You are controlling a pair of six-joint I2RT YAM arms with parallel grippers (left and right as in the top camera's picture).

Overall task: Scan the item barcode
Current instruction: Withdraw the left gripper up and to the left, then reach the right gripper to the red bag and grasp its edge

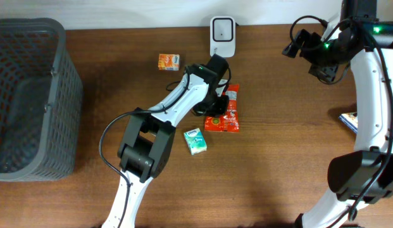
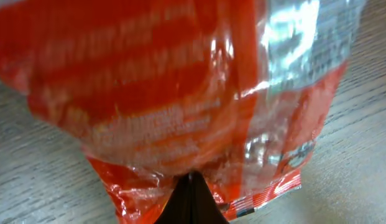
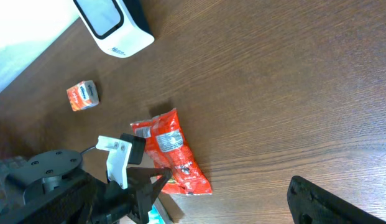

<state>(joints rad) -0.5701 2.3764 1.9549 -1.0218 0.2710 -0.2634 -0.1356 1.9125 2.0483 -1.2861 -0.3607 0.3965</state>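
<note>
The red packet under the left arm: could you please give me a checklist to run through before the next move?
1. Left claw shut on the edge of the red packet: ok.
2. Packet lifted off the table: cannot tell.
3. Barcode side found: cannot tell, the print is blurred in the wrist view.
4. White scanner upright and near, just beyond the packet: ok.
5. Small orange box off to the side of that path: ok.
6. Right arm well away: ok.
</note>
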